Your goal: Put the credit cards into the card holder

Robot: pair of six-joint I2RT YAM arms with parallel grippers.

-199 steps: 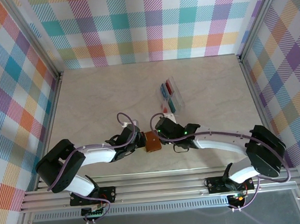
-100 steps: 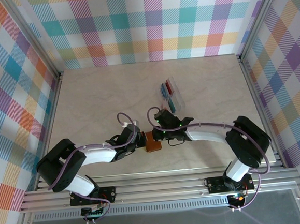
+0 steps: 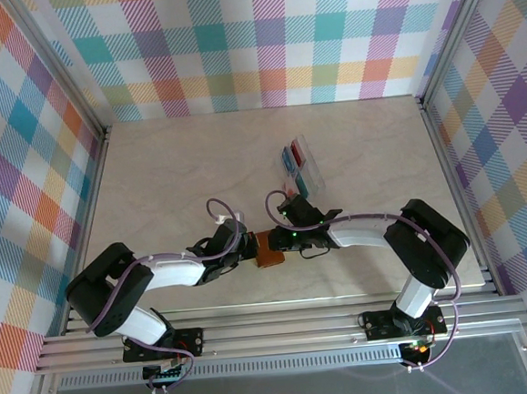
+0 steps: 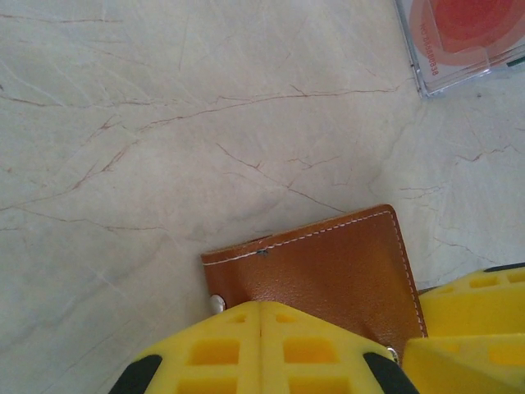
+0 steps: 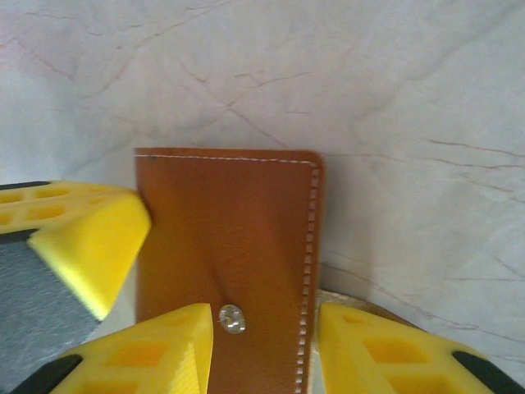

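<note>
The card holder [image 3: 268, 249], a brown leather wallet, lies closed on the table between both grippers. My left gripper [image 3: 246, 251] is shut, and its yellow fingertips [image 4: 261, 316] rest on the wallet [image 4: 328, 263] at its edge by a snap stud. My right gripper [image 3: 285, 239] is open. Its fingers [image 5: 164, 345] straddle the wallet [image 5: 230, 230] near the snap [image 5: 232, 318] and the stitched edge. The credit cards [image 3: 296, 164], red, blue and teal, sit farther back. A red card [image 4: 463, 25] shows in the left wrist view.
A clear plastic tray [image 3: 309, 160] behind the wallet holds the cards; its corner [image 4: 422, 78] is in the left wrist view. Plaid walls enclose the marble-patterned table [image 3: 171, 177]. The left gripper's yellow finger [image 5: 74, 238] shows beside the wallet in the right wrist view.
My right arm has swung its elbow in to the left and its gripper has shifted a little over the wallet. The left arm and the wallet have stayed put.
</note>
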